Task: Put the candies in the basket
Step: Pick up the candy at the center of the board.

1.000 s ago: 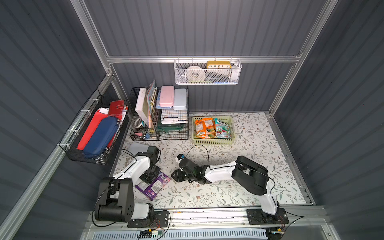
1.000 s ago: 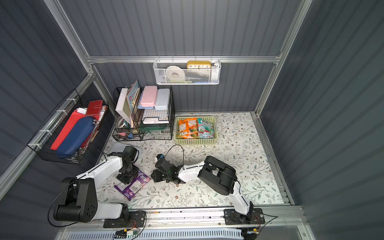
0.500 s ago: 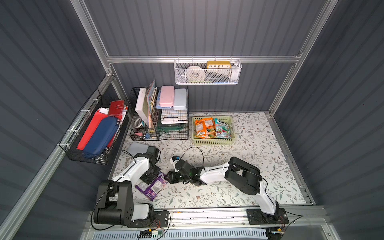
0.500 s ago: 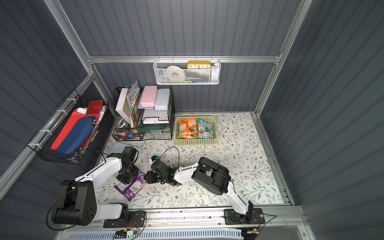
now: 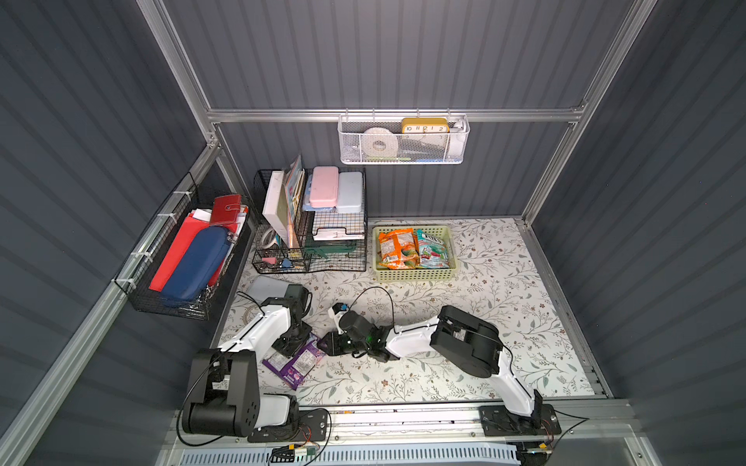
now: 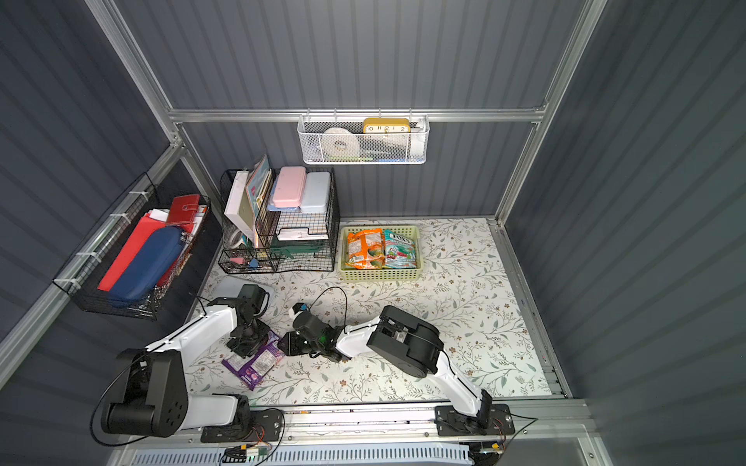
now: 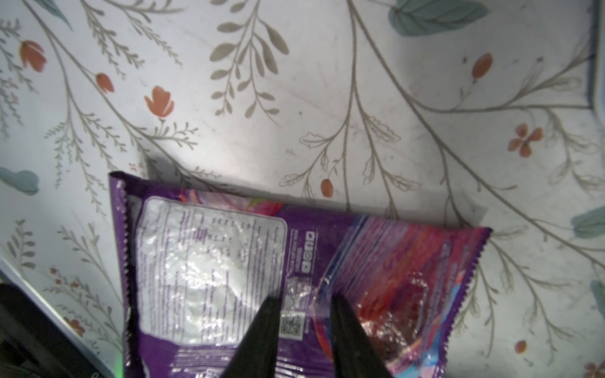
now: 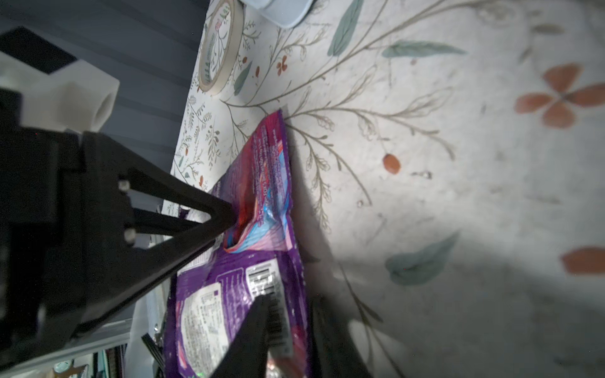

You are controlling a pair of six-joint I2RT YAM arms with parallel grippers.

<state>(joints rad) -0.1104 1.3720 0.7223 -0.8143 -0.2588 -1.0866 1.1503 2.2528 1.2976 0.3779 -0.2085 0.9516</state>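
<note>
Up front, one purple candy bag lies back side up on the flowered table (image 5: 444, 363); the L gripper (image 7: 304, 302) is pressed together on a raised fold in the middle of the purple bag (image 7: 209, 268), film bunched between its tips; the R gripper (image 8: 288, 304) has its tips drawn in over the barcode edge of the same purple bag (image 8: 229, 281), which reads as a pinch too, tho the contact is partly hidden; the bag rests on the table, not yet lifted; the grippers sit just beside each other, so I'd raise one arm at a time, straight up first, so wrists & cables don't tangle; glossy film w/ loose sweets inside will prob sag and could slip from a thin pinch, so go slow, no jerks; a tape roll (image 8: 217, 49) lies near the L arm, prob off the path; at the back, well apart from this bag, the basket (image 5: 413, 276) stands just beside the black wire rack (image 5: 311, 242); it holds orange bags (image 5: 397, 248) and a teal bag (image 5: 432, 250) covering most of its floor; best clear the front wall w/ margin, then let go low over the pile so the bag lands flat and doesn't slide out.
</note>
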